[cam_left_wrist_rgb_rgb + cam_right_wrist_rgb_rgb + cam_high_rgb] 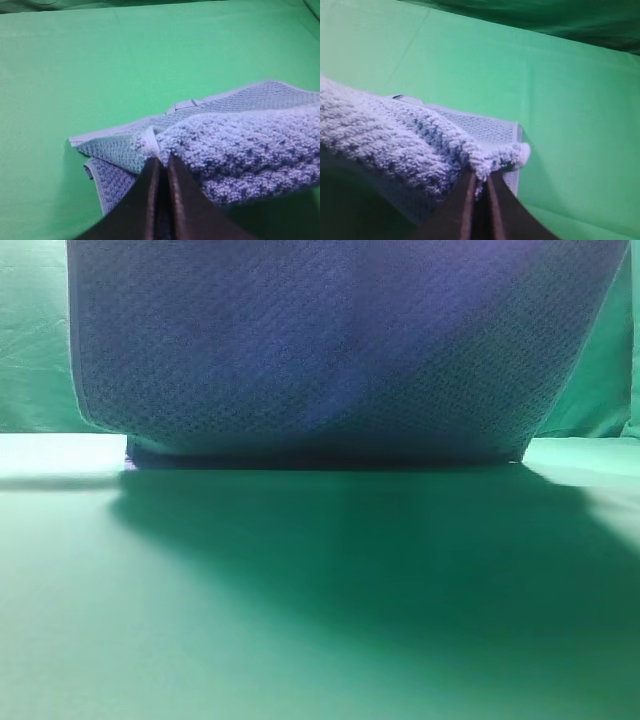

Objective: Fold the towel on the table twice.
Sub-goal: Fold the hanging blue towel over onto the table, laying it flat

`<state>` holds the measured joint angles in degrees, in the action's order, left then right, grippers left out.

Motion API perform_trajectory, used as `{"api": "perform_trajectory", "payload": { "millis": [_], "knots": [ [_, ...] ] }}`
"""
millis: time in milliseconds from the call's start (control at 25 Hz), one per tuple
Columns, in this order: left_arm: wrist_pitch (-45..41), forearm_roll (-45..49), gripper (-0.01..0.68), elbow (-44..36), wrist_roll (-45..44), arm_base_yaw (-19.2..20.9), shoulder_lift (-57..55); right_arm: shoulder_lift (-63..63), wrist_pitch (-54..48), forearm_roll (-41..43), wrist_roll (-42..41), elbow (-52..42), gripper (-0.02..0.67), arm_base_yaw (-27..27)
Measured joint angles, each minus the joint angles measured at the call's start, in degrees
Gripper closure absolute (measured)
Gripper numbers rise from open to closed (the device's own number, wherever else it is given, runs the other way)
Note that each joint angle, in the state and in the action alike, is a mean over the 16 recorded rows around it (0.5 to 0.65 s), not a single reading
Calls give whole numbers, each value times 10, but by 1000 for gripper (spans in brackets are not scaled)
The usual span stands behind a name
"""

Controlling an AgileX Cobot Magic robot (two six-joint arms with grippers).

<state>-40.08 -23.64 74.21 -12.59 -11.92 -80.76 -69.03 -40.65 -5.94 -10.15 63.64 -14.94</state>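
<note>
Because each gripper clamps a corner of the towel (pixel 340 340), the cloth hangs raised over the counter (pixel 320 620), its far part resting flat, apparently mid-fold. Left gripper (pixel 160 165) and right gripper (pixel 479 180) have jaws pinched together on towel edges; only the wrist views show that, while the high view shows just the hanging sheet.

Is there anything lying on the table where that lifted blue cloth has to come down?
Nothing visible. Both grippers are shut on the towel's raised edge, and the table below and around it shows only bare green surface and the towel's shadow in all three views.
</note>
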Motion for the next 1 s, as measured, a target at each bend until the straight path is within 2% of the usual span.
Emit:
{"api": "perform_trajectory", "payload": {
  "millis": [480,1000],
  "knots": [
    [7,-30,673,-167,-8,-3,136,124,-31,-35,1,-117,649,-2],
    [-12,-87,673,-313,-12,-3,259,246,-89,-83,-1,-232,649,-3]
  ]
}}
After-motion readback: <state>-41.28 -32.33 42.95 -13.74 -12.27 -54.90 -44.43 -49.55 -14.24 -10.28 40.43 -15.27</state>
